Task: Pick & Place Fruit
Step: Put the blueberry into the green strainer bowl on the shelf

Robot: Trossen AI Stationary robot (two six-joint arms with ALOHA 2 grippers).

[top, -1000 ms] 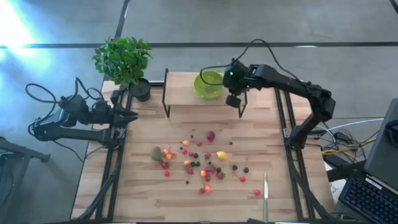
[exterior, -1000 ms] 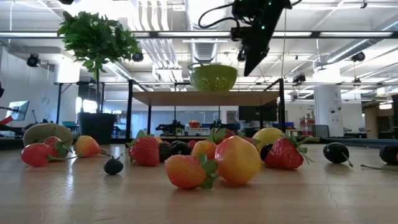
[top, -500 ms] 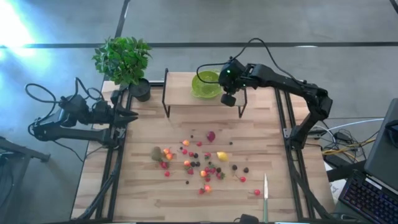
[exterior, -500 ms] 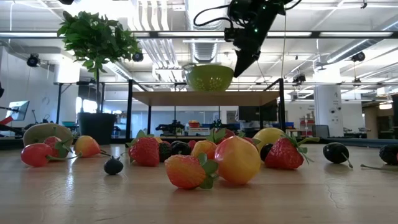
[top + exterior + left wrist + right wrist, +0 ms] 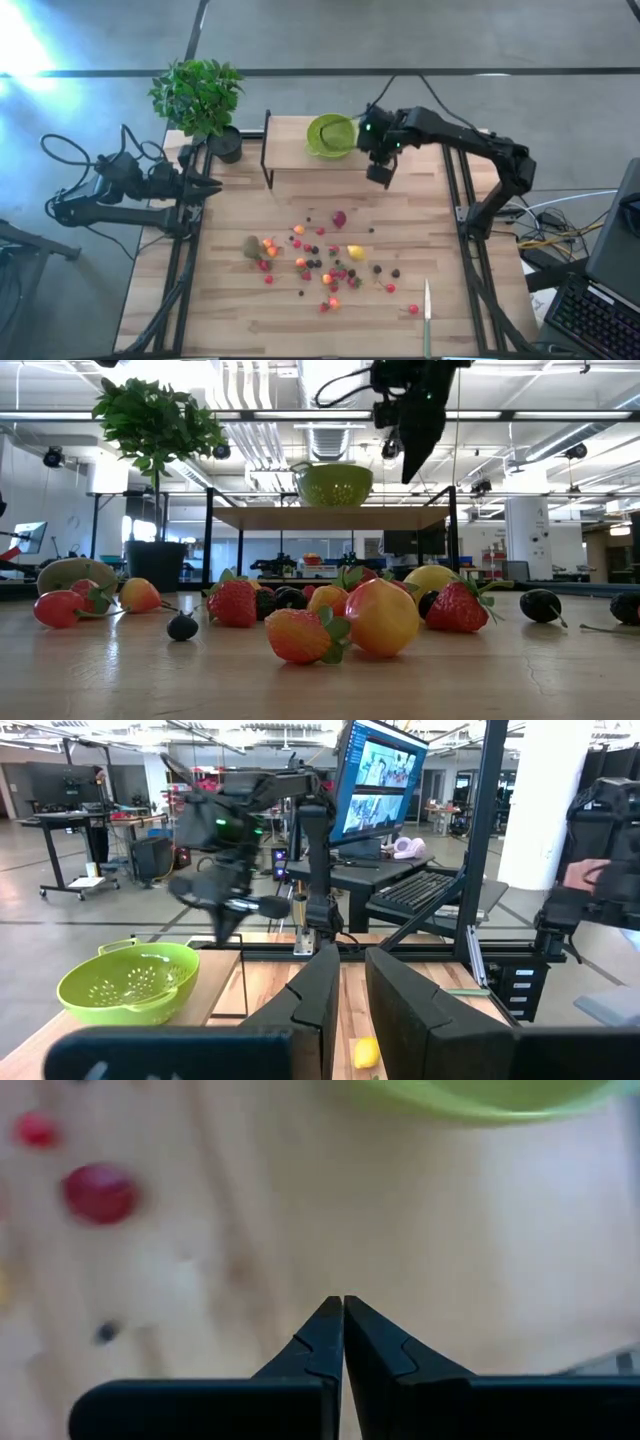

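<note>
The right gripper (image 5: 380, 176) hangs in the air beside the lime-green bowl (image 5: 331, 134), which sits on a small raised shelf (image 5: 300, 155) at the far side of the surface (image 5: 230, 290). Its fingers (image 5: 322, 1342) are clenched tip to tip with nothing between them. By my reading, the step in hand is a reach for a piece of fruit, with no grasp made yet.

The fruit (image 5: 320, 262) lies scattered across the middle of the surface, well apart from this gripper and nearer to the front edge. A brown kiwi (image 5: 251, 246) lies at the left of the cluster, a yellow piece (image 5: 356, 250) towards the right, and a dark red piece (image 5: 339, 217) is the one closest to the gripper.

The next move likely calls for releasing the fingers, travelling toward the near side, and lowering over one piece.

The left gripper (image 5: 205, 186) waits at the left edge of the surface, fingers nearly together and holding nothing.
</note>
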